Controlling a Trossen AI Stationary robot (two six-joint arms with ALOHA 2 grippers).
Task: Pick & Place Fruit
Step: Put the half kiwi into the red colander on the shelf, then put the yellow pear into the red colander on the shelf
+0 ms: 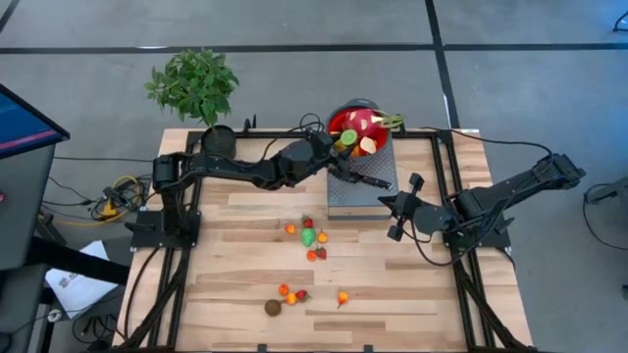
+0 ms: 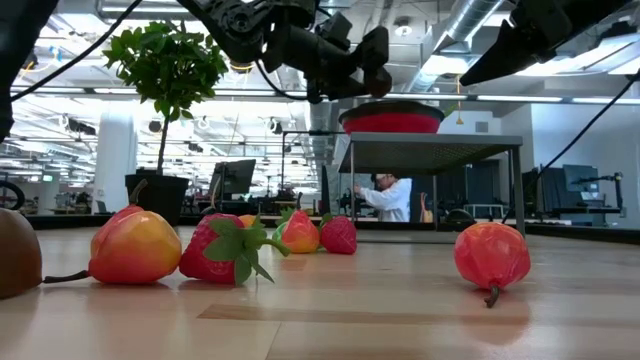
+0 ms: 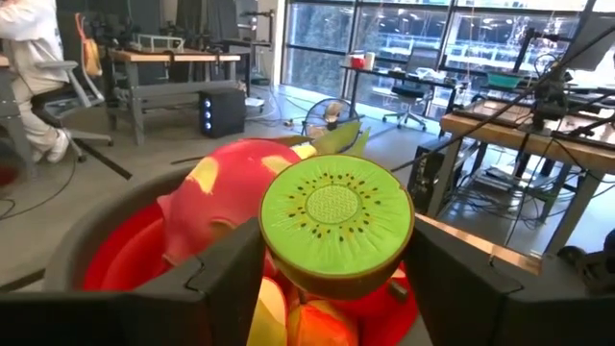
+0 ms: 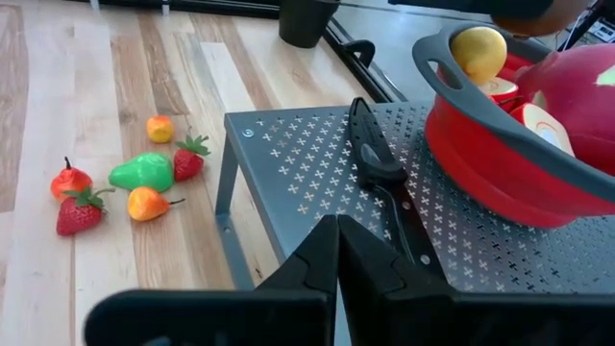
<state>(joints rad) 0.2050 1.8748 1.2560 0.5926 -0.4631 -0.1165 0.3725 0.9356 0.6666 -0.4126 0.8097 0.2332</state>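
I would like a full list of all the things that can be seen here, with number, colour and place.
Kiwi half: one, green face, between the left tool's fingers above the bowl.
Bowl: one, red, on the grey stand.
Dragon fruit: one, pink-red, in the bowl.
Stand: one, grey perforated metal, far side of the table.
Knife: one, black handle, on the stand beside the bowl.
Small fruits: about ten, red, orange, green, one brown, loose on the table.
Plant: one, green, black pot, on the table's far left corner.
Left tool: over the bowl.
Right tool: shut, beside the stand.

Brown fruit (image 2: pixel 15 252) cut by frame edge; bowl (image 4: pixel 500 163) part out of frame; dragon fruit (image 3: pixel 226 197) half hidden behind kiwi half (image 3: pixel 336 216).
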